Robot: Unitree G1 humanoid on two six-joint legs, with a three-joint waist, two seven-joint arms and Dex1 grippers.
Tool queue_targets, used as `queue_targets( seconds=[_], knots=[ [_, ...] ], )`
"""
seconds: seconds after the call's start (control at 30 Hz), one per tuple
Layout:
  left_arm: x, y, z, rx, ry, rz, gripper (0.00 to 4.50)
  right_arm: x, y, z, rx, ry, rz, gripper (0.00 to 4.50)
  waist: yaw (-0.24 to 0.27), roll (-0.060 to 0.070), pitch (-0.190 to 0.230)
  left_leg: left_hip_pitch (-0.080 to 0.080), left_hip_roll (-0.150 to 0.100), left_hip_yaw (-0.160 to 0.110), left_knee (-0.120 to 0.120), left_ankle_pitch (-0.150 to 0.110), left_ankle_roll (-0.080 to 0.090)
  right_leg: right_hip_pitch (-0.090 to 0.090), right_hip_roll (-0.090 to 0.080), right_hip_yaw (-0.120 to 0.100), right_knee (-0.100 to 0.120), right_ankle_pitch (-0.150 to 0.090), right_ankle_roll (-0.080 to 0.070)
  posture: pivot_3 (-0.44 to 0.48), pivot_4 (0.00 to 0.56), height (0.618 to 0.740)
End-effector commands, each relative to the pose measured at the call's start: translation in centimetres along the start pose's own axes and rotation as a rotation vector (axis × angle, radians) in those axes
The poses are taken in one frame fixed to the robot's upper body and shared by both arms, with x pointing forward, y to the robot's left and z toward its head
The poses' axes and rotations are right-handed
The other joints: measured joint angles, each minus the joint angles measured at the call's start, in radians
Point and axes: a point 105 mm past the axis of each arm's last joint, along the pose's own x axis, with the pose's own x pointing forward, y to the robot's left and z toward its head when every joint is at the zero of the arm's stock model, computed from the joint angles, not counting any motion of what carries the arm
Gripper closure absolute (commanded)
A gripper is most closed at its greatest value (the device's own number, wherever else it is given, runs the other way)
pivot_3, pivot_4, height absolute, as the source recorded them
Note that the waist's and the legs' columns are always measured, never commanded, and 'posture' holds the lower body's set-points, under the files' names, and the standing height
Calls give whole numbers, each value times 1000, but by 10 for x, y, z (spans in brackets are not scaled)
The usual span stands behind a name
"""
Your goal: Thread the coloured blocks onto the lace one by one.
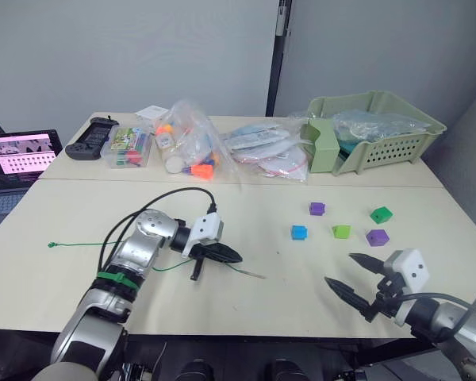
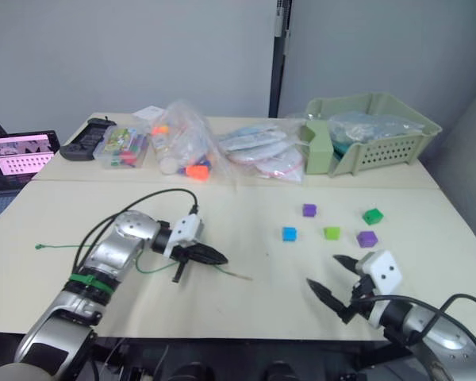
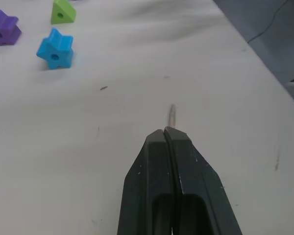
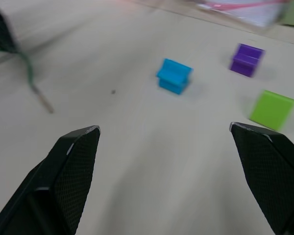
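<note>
On the table, thin green lace (image 1: 79, 244), pale tip

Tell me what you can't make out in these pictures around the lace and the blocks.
- The lace: its middle runs behind the left arm in the eye views.
- The stretch of lace below the left end effector: the shut fingers cover it in the left wrist view.
- The holes in the purple block and light green block: blurred in the right wrist view.
- What is in the green basket: hidden by a crumpled bag.
</note>
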Motion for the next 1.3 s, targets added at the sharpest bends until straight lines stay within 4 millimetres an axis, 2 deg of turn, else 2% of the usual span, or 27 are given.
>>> queue_targets(
  seconds=[0.03, 0.13, 0.23, 0.33, 0.47, 0.5, 0.63, 0.73, 0.83, 1.07, 1.1, 1.13, 1.3],
  knots=[
    [-8, -6, 20, 18, -34, 30, 4476, -7, -30, 7, 1, -26, -257, 0, 0, 0, 0, 0, 0, -1, 0, 0, 0, 0, 0, 0, 0, 0, 0, 0, 150, 740],
    [-9, -12, 22, 1, -36, 50, 4476, -6, -52, 7, 0, -9, -378, 0, 0, 1, 0, 1, 0, -3, 0, 0, 0, 0, -1, 1, 0, 0, 0, 0, 150, 740],
    [-8, -15, 16, -6, -10, 72, 4476, -4, -66, 9, 6, -1, -415, 0, 0, 1, 0, 1, -1, -2, 0, 0, 0, 1, -1, 1, 0, 0, 0, 0, 150, 740],
    [-4, -15, 9, 8, 17, 66, 4476, 1, -66, 16, 4, -19, -399, 0, 2, 1, 0, 0, -1, 2, 0, 0, 0, 0, 0, -1, 0, 0, 0, 0, 150, 740],
    [9, -4, 4, -1, -3, 32, 4476, 8, -53, 23, -5, -40, -339, 0, 4, 1, 0, 0, -2, 3, 0, 0, 0, 1, 0, 0, -1, 0, 0, 0, 150, 740],
    [12, -1, 3, -10, -8, 25, 3990, 8, -50, 23, -6, -40, -325, 0, 4, 1, 0, 0, -2, 3, 0, 0, 0, 1, 0, 0, -1, 0, 0, 0, 150, 740],
    [27, 6, -10, 7, 35, -28, 2730, 10, -22, 27, -15, -59, -172, 0, 1, 1, 0, 0, -3, 3, 0, 0, 0, 0, 0, 0, -1, 0, 0, 0, 150, 740],
    [31, 4, -23, 8, 78, -76, 1791, 10, 0, 30, -38, -55, -20, 0, -5, 1, 0, -1, -3, 3, 0, 0, 0, 0, 1, 0, -1, 0, 0, 0, 150, 740],
    [33, 1, -30, 1, 80, -110, 1791, 8, 19, 29, -71, -17, 165, 0, -7, 1, 0, 0, -2, 3, 0, 0, 0, 0, 1, 0, -1, 0, 0, 0, 150, 740],
    [42, 5, -44, -2, 113, -87, 1791, 1, 22, 18, -144, 100, 382, 0, 4, 0, 0, 0, -3, 3, 2, 0, 0, 1, 0, 0, -1, 0, 0, 0, 150, 740],
    [44, 5, -48, 6, 133, -86, 2201, 1, 20, 18, -149, 103, 388, 0, 5, 0, 0, 0, -4, 3, 2, 0, 0, 2, 0, 0, -1, 0, 1, 0, 150, 740],
    [44, 5, -51, 14, 146, -88, 2323, 2, 19, 19, -150, 101, 388, 0, 6, 0, 0, 0, -4, 3, 2, 0, 0, 3, 0, 0, -1, 0, 1, 0, 150, 740],
    [51, 2, -63, 45, 216, -86, 3959, 4, 21, 22, -155, 89, 394, 0, 7, 0, 0, 3, -4, 2, 3, 0, 0, 7, 0, 0, -1, 0, 1, 0, 150, 740]
  ],
)
